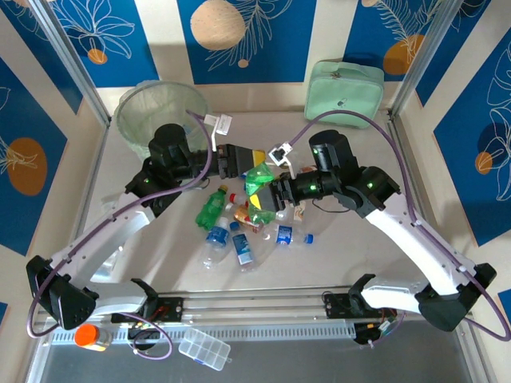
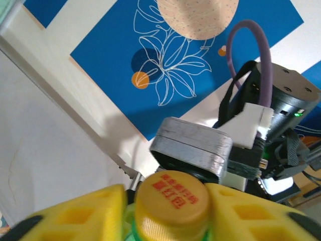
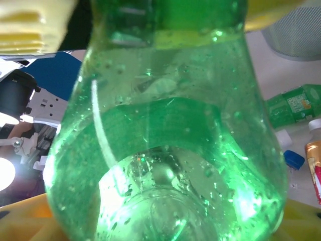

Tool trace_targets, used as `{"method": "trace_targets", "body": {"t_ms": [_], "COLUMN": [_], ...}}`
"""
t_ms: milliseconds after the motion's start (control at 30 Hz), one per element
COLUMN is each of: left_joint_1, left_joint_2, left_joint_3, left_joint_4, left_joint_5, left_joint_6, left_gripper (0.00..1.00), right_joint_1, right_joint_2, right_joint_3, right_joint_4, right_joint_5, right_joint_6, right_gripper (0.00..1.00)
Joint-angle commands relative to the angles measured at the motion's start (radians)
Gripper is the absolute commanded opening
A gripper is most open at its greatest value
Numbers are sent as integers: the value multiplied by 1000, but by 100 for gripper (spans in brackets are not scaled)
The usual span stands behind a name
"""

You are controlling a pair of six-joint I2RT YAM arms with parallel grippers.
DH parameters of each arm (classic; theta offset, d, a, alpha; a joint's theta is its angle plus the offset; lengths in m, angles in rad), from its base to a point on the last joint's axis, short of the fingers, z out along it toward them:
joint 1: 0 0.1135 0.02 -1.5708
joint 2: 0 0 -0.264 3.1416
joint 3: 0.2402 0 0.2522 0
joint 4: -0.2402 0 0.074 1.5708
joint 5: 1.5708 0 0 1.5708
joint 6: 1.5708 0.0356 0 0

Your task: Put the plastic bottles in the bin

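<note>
- Item: green bottle (image 1: 257, 177), clear green plastic with a yellow cap (image 2: 173, 198), held up over the middle of the table (image 1: 351, 263) between the two arms.
- Contents: none visible. Only droplets cling inside the wall in the right wrist view, so it is probably very light.
- Handling: the thin wall will likely dent under a hard squeeze, and the smooth, rounded body may slip. The cap and neck are the stiffest part and the soundest place to take hold.
- Left gripper (image 2: 170, 211): its yellow fingers (image 2: 75, 216) are drawn in against both sides of the cap, with no gap showing. It appears to grip the bottle at the top end.
- Right gripper (image 3: 160, 221): partly closed around the lower body of the same bottle, whose base sits close to that wrist camera. Yellow finger surfaces show at both lower corners.
- Position relative to tools: the bottle spans the gap between the grippers, cap end to the back and base end to the front.
- Bin (image 1: 132, 120): stands at the far left of the table, just beyond the left arm's wrist, which lies between it and the held bottle.
- Remaining bottles (image 1: 214, 209): lie scattered on the table below the grippers, untouched by either one.
</note>
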Motion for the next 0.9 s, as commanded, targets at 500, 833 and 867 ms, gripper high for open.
{"method": "trace_targets", "body": {"t_ms": [500,833,867], "left_joint_1": [19,57,65], "left_joint_2": [-2,1,3], "left_joint_3": [17,10,9], "left_joint_4": [-14,5,0], "left_joint_5": [-21,-38,-40], "left_joint_6": [45,17,15], "left_gripper": [11,7,6], "right_joint_1": [-14,-52,-55], "right_joint_2": [16,1,0], "right_joint_3": [0,-2,-2], "right_joint_4": [-2,-21,-26], "right_joint_5": [-53,-33,-30], "right_joint_6": [-7,-8,-9], "right_gripper": [78,99,99]}}
